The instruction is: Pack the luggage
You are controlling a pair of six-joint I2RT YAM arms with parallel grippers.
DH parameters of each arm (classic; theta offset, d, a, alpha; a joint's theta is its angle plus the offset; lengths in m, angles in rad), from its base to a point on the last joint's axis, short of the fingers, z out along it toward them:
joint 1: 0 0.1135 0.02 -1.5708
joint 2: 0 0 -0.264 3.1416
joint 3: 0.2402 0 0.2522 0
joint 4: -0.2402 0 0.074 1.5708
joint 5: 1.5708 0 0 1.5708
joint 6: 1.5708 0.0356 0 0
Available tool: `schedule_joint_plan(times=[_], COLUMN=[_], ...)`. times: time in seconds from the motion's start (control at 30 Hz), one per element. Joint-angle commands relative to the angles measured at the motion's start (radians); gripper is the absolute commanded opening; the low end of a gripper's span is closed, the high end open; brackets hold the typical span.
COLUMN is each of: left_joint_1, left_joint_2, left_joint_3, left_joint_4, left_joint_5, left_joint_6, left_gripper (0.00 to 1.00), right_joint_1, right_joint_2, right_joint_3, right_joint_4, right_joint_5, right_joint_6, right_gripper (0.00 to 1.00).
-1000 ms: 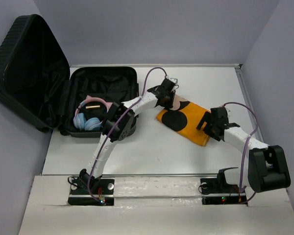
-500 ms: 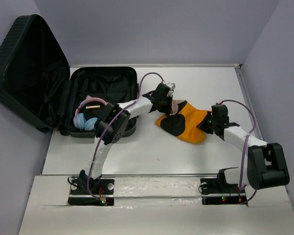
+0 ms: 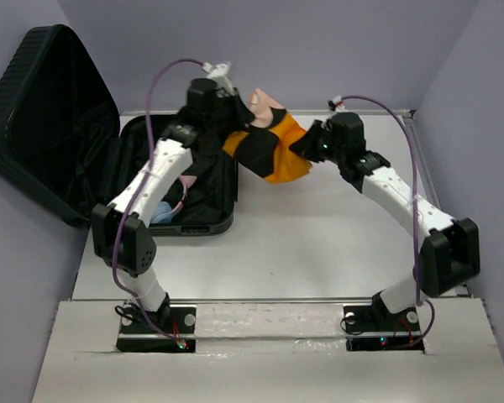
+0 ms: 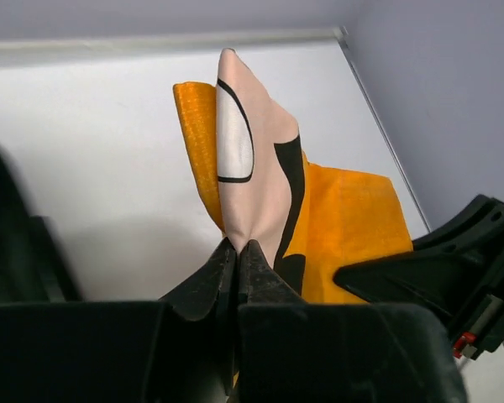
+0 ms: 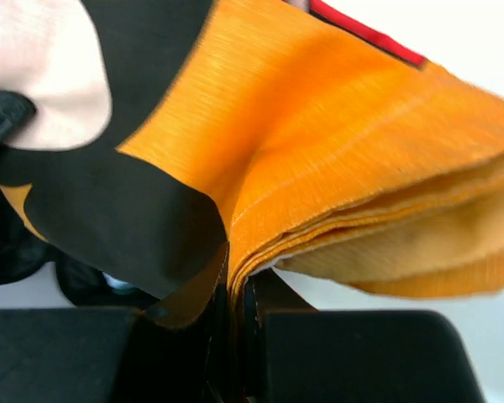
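Note:
The luggage (image 3: 46,126), a black ribbed suitcase, lies open at the far left, with its lid leaning back and its lined base (image 3: 164,138) facing up. A folded orange cloth (image 3: 273,151) with black and pale pink patches hangs in the air just right of the base. My left gripper (image 3: 242,112) is shut on its pink end (image 4: 252,185), with the fingertips (image 4: 237,249) pinched together. My right gripper (image 3: 309,143) is shut on the stacked orange edge (image 5: 344,126), which sits between its fingers (image 5: 236,281).
Blue and pink headphones (image 3: 164,210) lie in the suitcase base, mostly hidden by my left arm. The white tabletop (image 3: 319,243) lies under the cloth. A grey wall (image 3: 462,101) stands on the right.
Both grippers have shut on the cloth. The arms have lifted it off the table and carried it back and to the left, beside the suitcase base.

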Motion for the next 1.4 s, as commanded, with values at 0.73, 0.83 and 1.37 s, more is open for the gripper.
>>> schedule_joint_plan(times=[0.73, 0.83, 1.37], left_joint_1=[0.645, 0.640, 0.588], left_joint_2=[-1.075, -1.244, -1.122], left_joint_3=[-0.490, -0.523, -0.692], left_joint_4=[-0.360, -0.478, -0.255], left_joint_5=[-0.447, -0.718, -1.426], left_joint_6=[-0.037, -0.032, 0.028], left_gripper=[0.97, 0.97, 0.92], right_joint_1=[0.313, 0.335, 0.335], right_joint_2=[0.896, 0.803, 0.016], right_joint_3=[1.233, 1.177, 0.114], right_joint_4=[-0.282, -0.285, -0.032], right_joint_5=[-0.244, -0.264, -0.162], right_joint_6=[-0.190, -0.230, -0.268], right_gripper=[1.00, 1.00, 0.85])
